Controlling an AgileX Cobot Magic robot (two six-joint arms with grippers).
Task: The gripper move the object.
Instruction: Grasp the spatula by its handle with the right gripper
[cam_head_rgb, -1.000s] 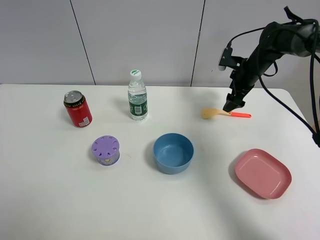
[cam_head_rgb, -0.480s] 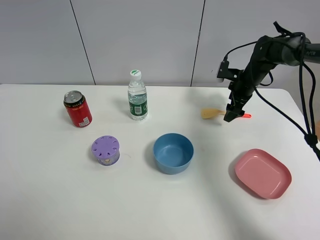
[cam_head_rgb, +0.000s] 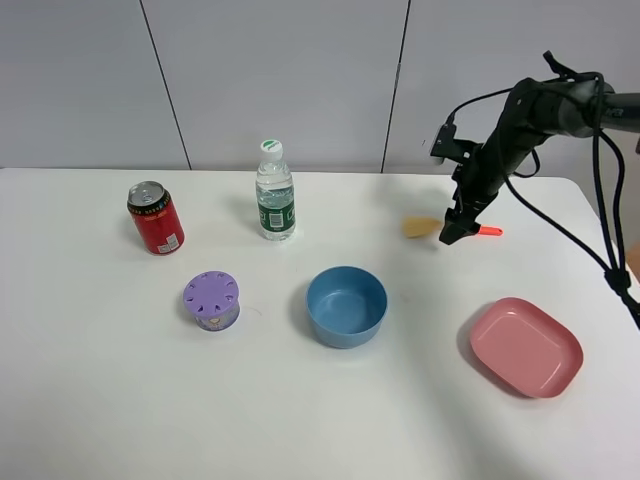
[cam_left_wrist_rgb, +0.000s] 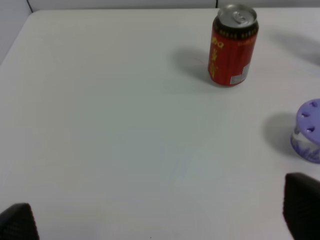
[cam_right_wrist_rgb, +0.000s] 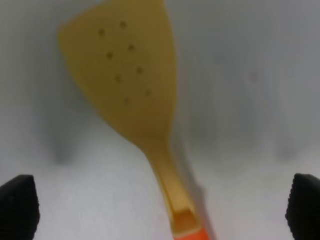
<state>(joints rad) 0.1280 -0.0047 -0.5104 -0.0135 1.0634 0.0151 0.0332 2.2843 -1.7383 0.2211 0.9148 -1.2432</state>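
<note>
The toy spatula (cam_head_rgb: 418, 226) lies flat on the white table at the back right, pale-yellow blade to the left, red-orange handle end (cam_head_rgb: 490, 231) to the right. My right gripper (cam_head_rgb: 452, 235) is down over the middle of its handle and hides that part. In the right wrist view the perforated blade (cam_right_wrist_rgb: 127, 75) is in the upper middle-left of the picture and the handle runs between the two black fingertips (cam_right_wrist_rgb: 19, 205), which stand wide apart, so the right gripper (cam_right_wrist_rgb: 162, 205) is open around it. My left gripper (cam_left_wrist_rgb: 160, 215) is open and empty above the left of the table; it is out of the high view.
A red can (cam_head_rgb: 155, 218), a water bottle (cam_head_rgb: 274, 192), a purple lidded pot (cam_head_rgb: 211, 300), a blue bowl (cam_head_rgb: 346, 305) and a pink dish (cam_head_rgb: 525, 346) stand on the table. The can (cam_left_wrist_rgb: 232, 45) and the pot (cam_left_wrist_rgb: 309, 131) also show in the left wrist view.
My right gripper has come down onto the spatula's handle, which it now partly hides. The spatula and the other objects have not moved.
</note>
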